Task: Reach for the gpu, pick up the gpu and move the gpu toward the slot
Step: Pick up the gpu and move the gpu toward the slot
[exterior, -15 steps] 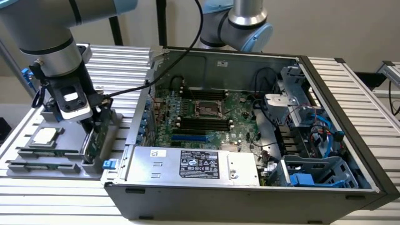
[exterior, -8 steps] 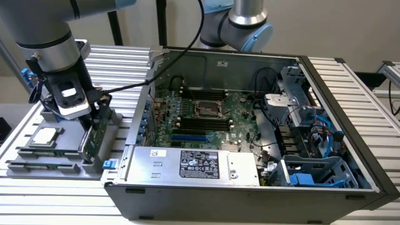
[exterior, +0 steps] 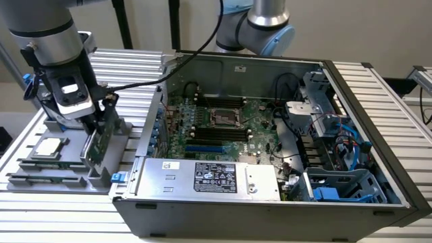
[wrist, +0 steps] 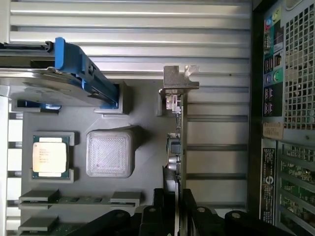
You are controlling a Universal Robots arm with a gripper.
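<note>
Hovering low at the exterior view's left, the pincer [exterior: 100, 115] sits right over the gpu [exterior: 102, 139]. The card stands on edge in the grey holder tray [exterior: 40, 177] beside the open computer case [exterior: 270, 215], probably so it can be taken from above. Wrist view: gpu [wrist: 176, 147] edge-on, bracket end away from the pincer [wrist: 173, 216], which straddles its near end; clamped or loose, can't tell.

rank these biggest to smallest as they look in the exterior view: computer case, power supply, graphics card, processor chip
1. computer case
2. power supply
3. graphics card, seen at a slant
4. processor chip
</note>
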